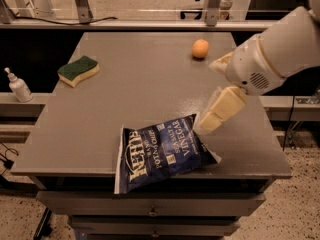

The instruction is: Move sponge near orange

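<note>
Hovering gripper: your gripper (210, 95) hangs over the right side of the desk (140, 94), just past the far right corner of the chip bag (162, 151), on a white arm (280, 49) reaching in from the right.
Jaws: you can see the two pale pieces standing apart, with nothing held between them.
Sponge: the sponge (78, 70) lies flat near the desk's left edge, toward the far side, with its green face up and yellow foam showing along the near side.
Sponge axis: its long side runs on a slant, from near-left to far-right.
Orange: the orange (200, 48) sits on the far right part of the desk, well apart from the sponge and beyond your gripper.
Chip bag: blue, lying flat at the front edge with its near left corner overhanging.
Bottle: a small white pump bottle (19, 85) stands off the desk, on the ledge to the left.
</note>
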Robot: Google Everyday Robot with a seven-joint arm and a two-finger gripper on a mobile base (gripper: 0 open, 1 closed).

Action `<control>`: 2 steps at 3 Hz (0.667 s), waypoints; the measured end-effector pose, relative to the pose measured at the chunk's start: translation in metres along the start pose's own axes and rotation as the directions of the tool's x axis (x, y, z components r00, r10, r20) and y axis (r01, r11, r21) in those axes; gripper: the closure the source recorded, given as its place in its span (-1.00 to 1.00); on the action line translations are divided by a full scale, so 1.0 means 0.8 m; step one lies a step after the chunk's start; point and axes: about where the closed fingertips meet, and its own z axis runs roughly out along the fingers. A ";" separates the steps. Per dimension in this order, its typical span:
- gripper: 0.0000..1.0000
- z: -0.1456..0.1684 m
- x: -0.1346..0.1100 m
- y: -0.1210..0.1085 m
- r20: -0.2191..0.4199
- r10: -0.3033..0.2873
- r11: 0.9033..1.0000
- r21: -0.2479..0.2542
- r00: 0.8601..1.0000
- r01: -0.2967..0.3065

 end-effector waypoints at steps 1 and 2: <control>-1.00 0.050 -0.056 0.008 0.176 0.035 0.999 -0.039 0.984 -0.028; -1.00 0.048 -0.070 0.005 0.203 0.038 0.999 -0.025 0.978 -0.033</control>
